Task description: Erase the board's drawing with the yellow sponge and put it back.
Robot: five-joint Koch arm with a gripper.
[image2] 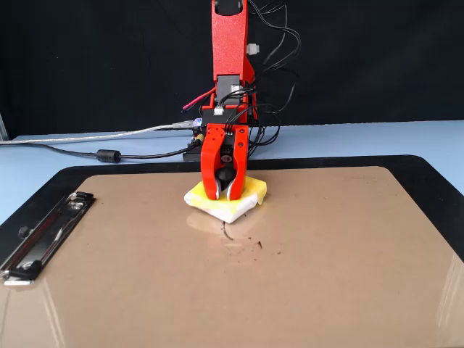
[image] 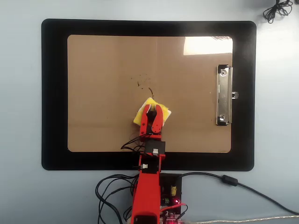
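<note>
While the red gripper [image2: 224, 194] clamps the round black knob [image2: 225, 176] of the small square yellow sponge w/ white edge [image2: 245, 199], the sponge sits flat on the large brown rectangular clipboard [image: 98, 93], turned diamond-wise in the overhead view [image: 166, 113], one corner toward the top of that view. Board's long axis runs left-right in the overhead view, w/ its silver metal clip [image: 224, 95] on the right short edge; in the fixed view the clip [image2: 43, 235] is at left. Faint black marker smudges of the drawing [image: 142, 84] lie just above the sponge in the overhead view, one curved mark reaching its edge; in the fixed view they [image2: 243, 243] show nearer the camera than the sponge. Board rests on a larger black mat [image: 53, 93]. Red arm [image: 147, 186] reaches in from the bottom edge, black cables [image: 110, 186] looped near its base. Pale blue table [image: 21, 93] surrounds the mat.
</note>
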